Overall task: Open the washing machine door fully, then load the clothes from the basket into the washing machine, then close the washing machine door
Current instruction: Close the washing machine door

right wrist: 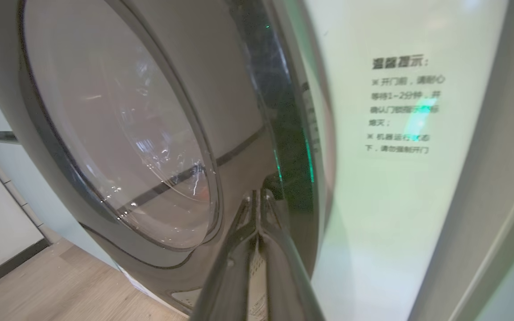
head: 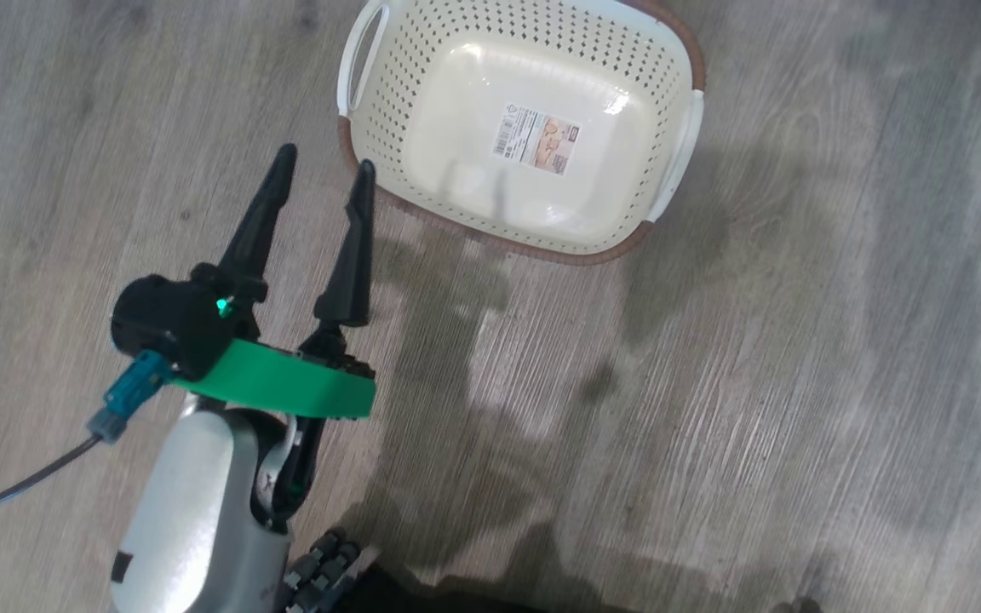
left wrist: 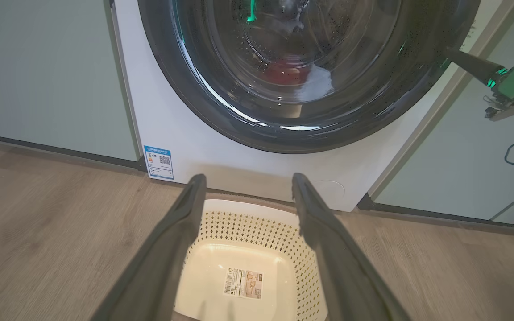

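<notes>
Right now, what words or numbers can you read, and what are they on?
"温馨提示:" heads the notice on the washer.
"开门前,请耐心" comes below it; other lines read "等待1-2分钟" and "请勿强制开门".
Print on the blue sticker, low on the washer: too small to read.
Print on the label in the basket: too small to read.

Just ahead of the left pincer [head: 325,160] sits one basket [head: 405,77] with one label [head: 537,139]; beyond it stands one washing machine [left wrist: 221,156] with one door [left wrist: 292,138], one blue sticker [left wrist: 159,162], one filter cover [left wrist: 330,191]
</notes>
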Motion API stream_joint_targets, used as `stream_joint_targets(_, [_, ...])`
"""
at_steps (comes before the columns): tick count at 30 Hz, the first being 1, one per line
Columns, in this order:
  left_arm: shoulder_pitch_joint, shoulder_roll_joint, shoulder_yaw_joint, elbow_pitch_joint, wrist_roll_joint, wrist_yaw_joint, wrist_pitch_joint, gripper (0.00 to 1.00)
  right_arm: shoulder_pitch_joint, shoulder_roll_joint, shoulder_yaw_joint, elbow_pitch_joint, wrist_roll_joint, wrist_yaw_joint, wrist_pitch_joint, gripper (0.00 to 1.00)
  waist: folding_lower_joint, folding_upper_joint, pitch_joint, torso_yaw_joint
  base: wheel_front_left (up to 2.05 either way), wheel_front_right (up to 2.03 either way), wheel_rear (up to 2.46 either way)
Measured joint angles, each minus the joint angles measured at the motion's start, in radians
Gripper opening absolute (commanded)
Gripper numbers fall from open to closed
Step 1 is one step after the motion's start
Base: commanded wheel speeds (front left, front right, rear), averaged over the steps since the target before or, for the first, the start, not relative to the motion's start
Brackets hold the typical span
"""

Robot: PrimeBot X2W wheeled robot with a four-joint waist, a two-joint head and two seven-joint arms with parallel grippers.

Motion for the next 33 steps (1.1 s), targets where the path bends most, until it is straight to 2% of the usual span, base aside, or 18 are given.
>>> stream_joint_targets(13, [-0.019, -0.001, -0.019, -0.015, 0.000, 0.009, 0.000, 1.00, -0.103, -0.003, -0.019, 0.101, -0.058, 0.010, -0.001, 0.00, 0.0000, 0.0000, 0.041, 0.011, 0.00, 0.00, 0.00])
stream_joint_targets(20, [-0.035, -0.002, -0.010, -0.010, -0.010, 0.008, 0.000, 1.00, -0.093, 0.021, -0.051, 0.075, -0.072, 0.009, 0.000, 0.00, 0.0000, 0.0000, 0.018, -0.002, 0.00, 0.00, 0.00])
stream_joint_targets(25, [-0.034, -0.002, 0.024, -0.002, 0.001, 0.007, 0.000, 1.00, -0.014, 0.024, -0.078, 0.000, -0.044, 0.000, 0.000, 0.00, 0.0000, 0.0000, -0.035, -0.019, 0.00, 0.00, 0.00])
stream_joint_targets(33, [0.017, -0.002, 0.060, 0.015, 0.019, -0.003, 0.000, 1.00, 0.238, 0.078, -0.077, -0.146, 0.009, 0.000, 0.000, 0.00, -0.0001, 0.0000, -0.164, -0.069, 0.00, 0.00, 0.00])
